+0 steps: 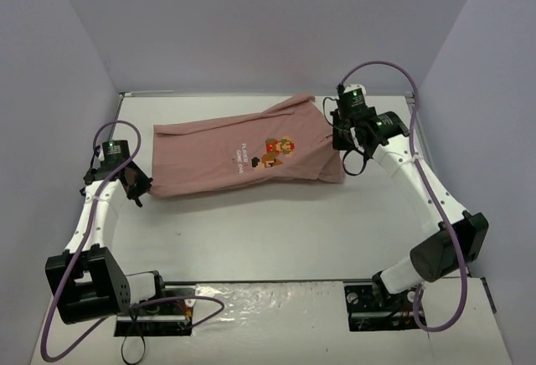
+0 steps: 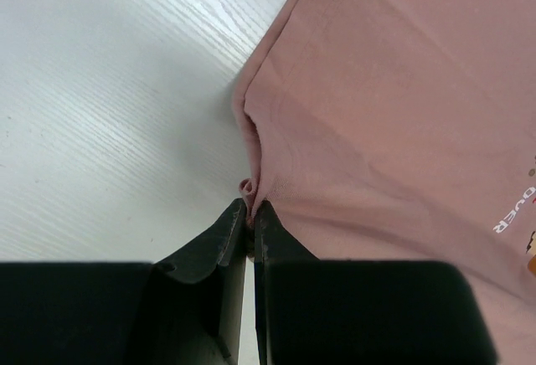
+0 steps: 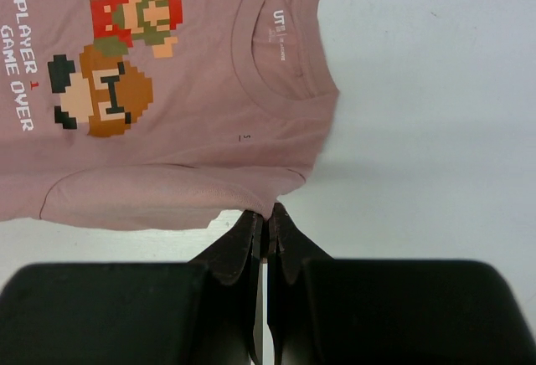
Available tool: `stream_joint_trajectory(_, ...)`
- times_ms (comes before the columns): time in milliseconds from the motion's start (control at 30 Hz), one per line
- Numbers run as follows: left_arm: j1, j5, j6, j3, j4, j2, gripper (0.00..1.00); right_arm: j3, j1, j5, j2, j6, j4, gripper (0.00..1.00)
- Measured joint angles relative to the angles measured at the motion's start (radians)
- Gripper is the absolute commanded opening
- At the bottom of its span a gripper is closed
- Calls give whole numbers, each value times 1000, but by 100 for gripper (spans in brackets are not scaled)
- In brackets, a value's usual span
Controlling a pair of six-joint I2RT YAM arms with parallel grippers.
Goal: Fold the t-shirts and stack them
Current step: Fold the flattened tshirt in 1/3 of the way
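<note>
The dusty-pink short-sleeved cloth t-shirt (image 1: pixel 243 151) is held partly off the white wood-grain table (image 1: pixel 276 231), graphic facing up, stretched between my two arms. My left gripper (image 2: pixel 249 214) is fully closed, its tips pinching a small pucker of cloth at the shirt's bottom end. My right gripper (image 3: pixel 268 218) is fully closed on the shirt's edge beside the collar

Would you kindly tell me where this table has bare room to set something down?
The widest bare table lies between the near edge of the t-shirt and the arm bases. A thin wedge is free behind the shirt, toward the far-left corner. Both shirt ends are crowded: the left claw and right claw pinch its edges there.
</note>
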Motion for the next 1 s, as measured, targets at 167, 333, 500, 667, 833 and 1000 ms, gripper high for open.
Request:
stream_joint_trajectory(167, 1, -17, 2, 14, 2, 21, 0, 65, -1, -14, 95, -35, 3, 0)
stream_joint_trajectory(333, 3, -31, -1, -11, 23, 22, 0, 85, -6, -16, 146, -54, 5, 0)
stream_joint_trajectory(500, 10, -40, -8, -25, 36, 61, 0, 111, -12, -11, 180, -79, 3, 0)
stream_joint_trajectory(667, 10, -47, -21, -11, 59, 156, 0, 160, -23, -8, 231, -95, 7, 0)
stream_joint_trajectory(833, 10, -46, -36, 38, 84, 239, 0, 227, -26, -1, 319, -117, 11, 0)
stream_joint_trajectory(1000, 10, -46, -48, 91, 107, 318, 1, 285, -26, -1, 413, -128, 17, 0)
